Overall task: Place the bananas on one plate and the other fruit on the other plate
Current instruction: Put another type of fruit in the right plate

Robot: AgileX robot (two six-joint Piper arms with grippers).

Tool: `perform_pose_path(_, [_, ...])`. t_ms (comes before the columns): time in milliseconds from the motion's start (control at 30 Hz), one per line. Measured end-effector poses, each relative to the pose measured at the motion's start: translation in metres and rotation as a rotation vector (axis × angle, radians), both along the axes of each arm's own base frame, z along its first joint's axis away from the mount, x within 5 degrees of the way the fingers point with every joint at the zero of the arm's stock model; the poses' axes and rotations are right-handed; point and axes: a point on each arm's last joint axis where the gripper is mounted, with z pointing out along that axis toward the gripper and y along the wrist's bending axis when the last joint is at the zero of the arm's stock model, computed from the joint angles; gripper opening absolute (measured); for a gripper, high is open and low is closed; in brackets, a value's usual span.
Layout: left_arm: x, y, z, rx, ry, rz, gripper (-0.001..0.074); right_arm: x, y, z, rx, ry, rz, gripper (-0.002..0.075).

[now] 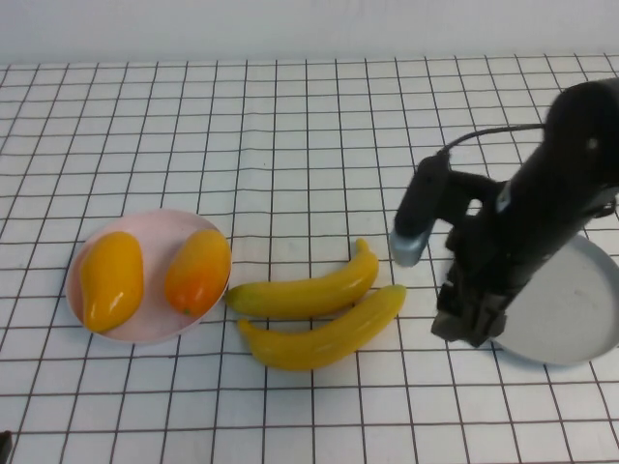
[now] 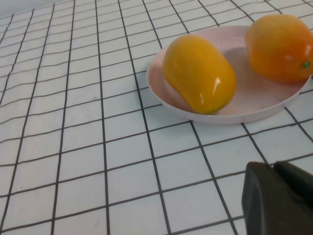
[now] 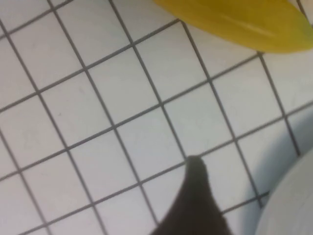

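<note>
Two yellow bananas lie side by side on the table, one point(image 1: 305, 293) behind the other point(image 1: 324, 333). The grey plate point(image 1: 580, 309) at the right holds nothing that I can see and is partly hidden by my right arm. My right gripper point(image 1: 466, 324) hangs low over the table at that plate's left rim, right of the bananas, open and empty. Its wrist view shows the fingertips point(image 3: 195, 171), a banana end point(image 3: 239, 19) and the plate's rim point(image 3: 293, 210). The pink plate point(image 1: 155, 295) holds two orange-yellow fruits point(image 1: 111, 280) point(image 1: 197, 271). My left gripper point(image 2: 279, 200) is shut and empty, near the pink plate point(image 2: 254, 98).
The table is covered by a white cloth with a black grid point(image 1: 290, 145). The far half of it holds no objects. My right arm point(image 1: 561, 184) reaches in from the right above the grey plate.
</note>
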Motion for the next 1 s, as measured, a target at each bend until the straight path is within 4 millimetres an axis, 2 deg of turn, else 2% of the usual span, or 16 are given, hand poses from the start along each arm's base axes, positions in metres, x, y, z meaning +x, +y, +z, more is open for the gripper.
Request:
perform_pose_path(67, [0.000,0.000,0.000,0.000,0.000,0.000,-0.0001,0.002,0.019,-0.006,-0.052,-0.056,0.120,0.0517])
perform_pose_path(133, [0.000,0.000,0.000,0.000,0.000,0.000,-0.0001,0.003,0.036,-0.014,-0.090,-0.095,0.220,0.0546])
perform_pose_path(333, [0.000,0.000,0.000,0.000,0.000,0.000,-0.0001,0.010,0.082,-0.035,-0.123,-0.152,0.382,0.0566])
perform_pose_path(467, [0.000,0.000,0.000,0.000,0.000,0.000,-0.0001,0.017,0.101,-0.054,-0.137,-0.135,0.415,0.0566])
perform_pose_path(600, [0.000,0.000,0.000,0.000,0.000,0.000,-0.0001,0.024,0.109,-0.069,-0.137,-0.112,0.415,0.0563])
perform_pose_path(733, [0.000,0.000,0.000,0.000,0.000,0.000,0.0000,0.026,0.112,-0.078,-0.138,-0.089,0.412,0.0514])
perform_pose_path(800, [0.000,0.000,0.000,0.000,0.000,0.000,-0.0001,0.026,0.113,-0.078,-0.137,-0.088,0.411,0.0459])
perform_pose_path(900, [0.000,0.000,0.000,0.000,0.000,0.000,-0.0001,0.025,0.113,-0.076,-0.138,-0.078,0.411,0.0320])
perform_pose_path(1000, [0.000,0.000,0.000,0.000,0.000,0.000,-0.0001,0.025,0.113,-0.068,-0.148,-0.048,0.395,0.0316])
